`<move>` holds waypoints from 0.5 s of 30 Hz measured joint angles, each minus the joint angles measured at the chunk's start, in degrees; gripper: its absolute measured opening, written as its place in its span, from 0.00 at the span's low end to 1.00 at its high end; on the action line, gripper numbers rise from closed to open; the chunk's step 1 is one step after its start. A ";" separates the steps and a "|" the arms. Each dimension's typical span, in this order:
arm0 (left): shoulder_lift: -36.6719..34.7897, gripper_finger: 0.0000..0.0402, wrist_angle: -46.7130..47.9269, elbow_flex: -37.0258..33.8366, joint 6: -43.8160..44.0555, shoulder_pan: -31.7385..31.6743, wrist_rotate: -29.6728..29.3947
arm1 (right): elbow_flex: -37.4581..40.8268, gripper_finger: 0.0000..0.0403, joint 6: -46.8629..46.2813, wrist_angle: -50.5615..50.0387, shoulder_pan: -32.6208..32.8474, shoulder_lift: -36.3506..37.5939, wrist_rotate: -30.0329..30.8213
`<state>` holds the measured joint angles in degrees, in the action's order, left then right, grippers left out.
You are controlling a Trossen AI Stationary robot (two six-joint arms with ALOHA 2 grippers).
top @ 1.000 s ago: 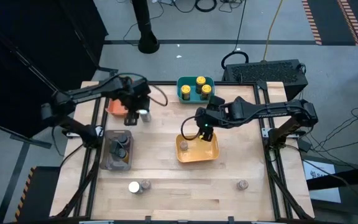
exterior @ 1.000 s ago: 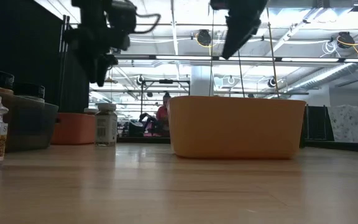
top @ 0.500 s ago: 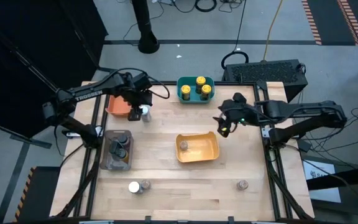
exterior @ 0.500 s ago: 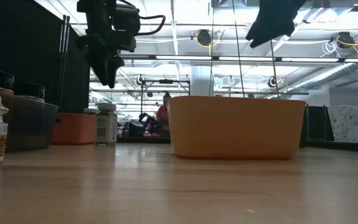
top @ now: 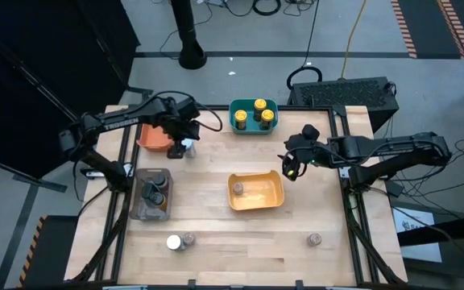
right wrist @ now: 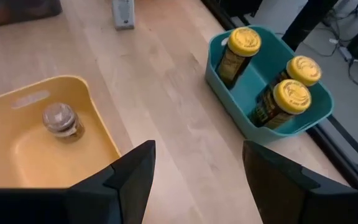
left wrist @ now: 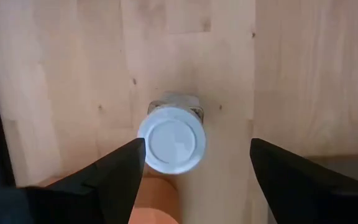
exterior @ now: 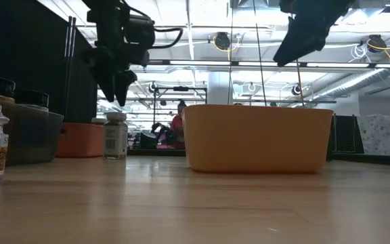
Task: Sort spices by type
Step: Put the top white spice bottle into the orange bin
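Note:
My left gripper (left wrist: 197, 148) is open and hangs just above a white-lidded spice jar (left wrist: 171, 138), one finger on either side of the lid without touching it. This jar (exterior: 116, 135) stands upright on the table beside the orange bin (top: 151, 137). My right gripper (right wrist: 197, 155) is open and empty in the air, to the right of the yellow bin (top: 274, 193). One grey-lidded jar (right wrist: 61, 118) stands in that bin. Three yellow-lidded jars (top: 258, 113) stand in the teal bin (right wrist: 253, 121).
A grey bin (top: 142, 205) at the left holds black-lidded jars. Near the table's front edge stand a white-lidded jar (top: 173, 242), another jar beside it (top: 188, 240) and a lone jar (top: 315, 239) to the right. Bare wood lies between the bins.
My right gripper has moved from above the yellow bin toward the table's right edge. My left gripper has shifted over the white-lidded jar and come down a little toward its lid. The jars have stayed where they were.

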<state>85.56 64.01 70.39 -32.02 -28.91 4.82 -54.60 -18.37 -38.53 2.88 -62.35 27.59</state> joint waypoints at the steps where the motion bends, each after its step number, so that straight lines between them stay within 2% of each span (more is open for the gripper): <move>1: 0.23 0.74 -0.32 0.00 -0.29 0.00 0.00 | 0.20 0.56 -0.02 0.12 0.00 0.00 -0.58; 15: 5.61 0.74 -1.79 0.31 -1.78 -0.81 -0.69 | 0.32 0.56 1.36 2.49 0.02 0.00 -0.67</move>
<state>91.17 62.22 70.70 -33.80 -29.71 4.13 -54.28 -17.02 -36.03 2.90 -62.35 26.92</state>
